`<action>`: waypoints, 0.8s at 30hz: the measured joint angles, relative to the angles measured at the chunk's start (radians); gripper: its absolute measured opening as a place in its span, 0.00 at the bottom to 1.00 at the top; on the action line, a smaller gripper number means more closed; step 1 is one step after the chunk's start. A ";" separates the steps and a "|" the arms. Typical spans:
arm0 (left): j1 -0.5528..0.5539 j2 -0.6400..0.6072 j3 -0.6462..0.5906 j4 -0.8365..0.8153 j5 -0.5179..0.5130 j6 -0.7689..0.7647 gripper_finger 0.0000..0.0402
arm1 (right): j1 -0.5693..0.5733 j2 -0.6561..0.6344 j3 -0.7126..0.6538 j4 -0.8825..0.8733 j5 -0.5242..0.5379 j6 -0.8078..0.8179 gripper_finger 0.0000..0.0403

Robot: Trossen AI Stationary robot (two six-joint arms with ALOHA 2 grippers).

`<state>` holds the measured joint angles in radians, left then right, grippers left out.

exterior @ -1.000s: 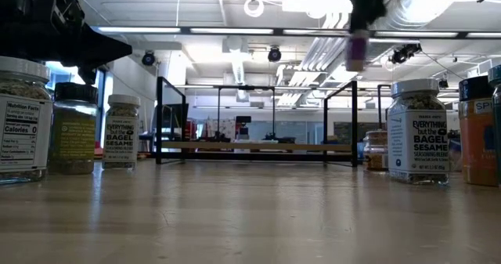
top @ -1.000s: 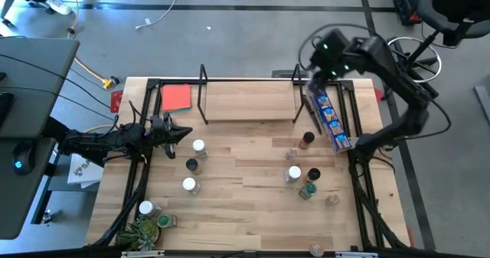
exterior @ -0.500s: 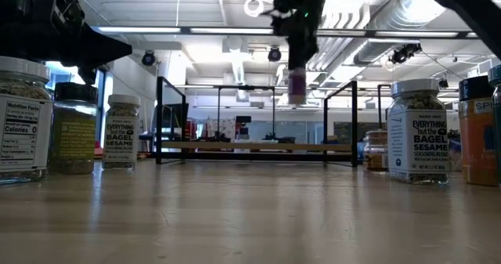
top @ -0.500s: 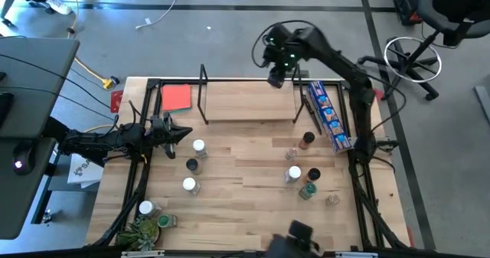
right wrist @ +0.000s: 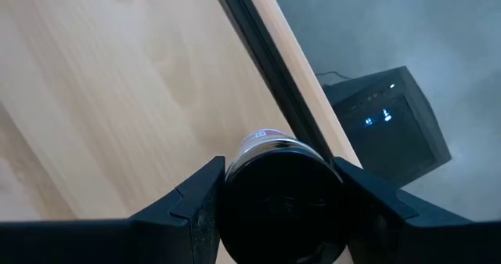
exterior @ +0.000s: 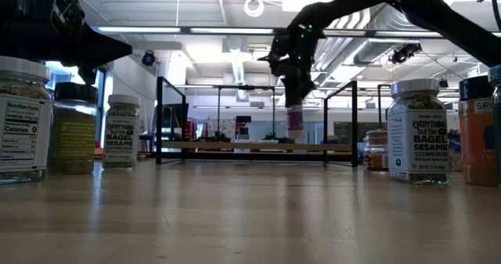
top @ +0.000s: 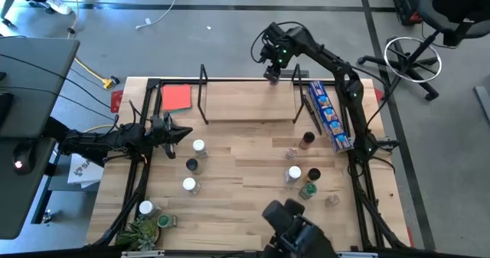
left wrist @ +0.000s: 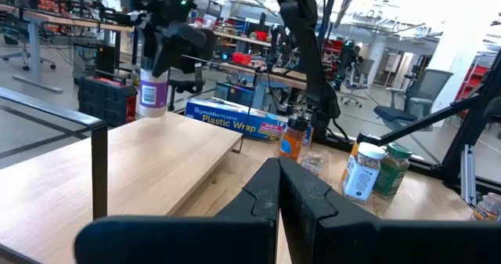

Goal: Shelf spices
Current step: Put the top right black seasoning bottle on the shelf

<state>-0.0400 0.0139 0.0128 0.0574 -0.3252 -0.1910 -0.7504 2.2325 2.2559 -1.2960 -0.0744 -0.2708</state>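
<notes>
Overhead, right gripper jaws clamped on spice jar above shelf, left gripper jaws together, wood table, open workshop behind.

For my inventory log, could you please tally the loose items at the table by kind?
Spice jars: 12 (one in the right gripper)
Blue packet: 1
Red card: 1
Potted plant: 1
Total: 15

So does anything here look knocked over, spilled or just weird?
Nothing looks spilled or toppled; the spice jars on the table stand upright. Only oddity: the right gripper holds one jar in mid-air above the shelf.
</notes>
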 joint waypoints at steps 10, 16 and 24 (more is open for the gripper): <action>0.000 0.000 0.000 0.000 0.000 0.000 0.00 | -0.025 0.003 -0.006 0.018 -0.010 -0.046 0.48; 0.000 0.000 0.000 0.000 0.000 0.000 0.00 | -0.020 0.004 -0.016 0.025 -0.012 -0.085 0.48; 0.000 0.000 0.000 -0.001 0.000 0.000 0.00 | -0.020 0.007 -0.016 -0.014 -0.013 -0.109 0.48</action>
<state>-0.0399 0.0139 0.0128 0.0566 -0.3252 -0.1913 -0.7708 2.2391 2.2402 -1.3095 -0.0875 -0.3794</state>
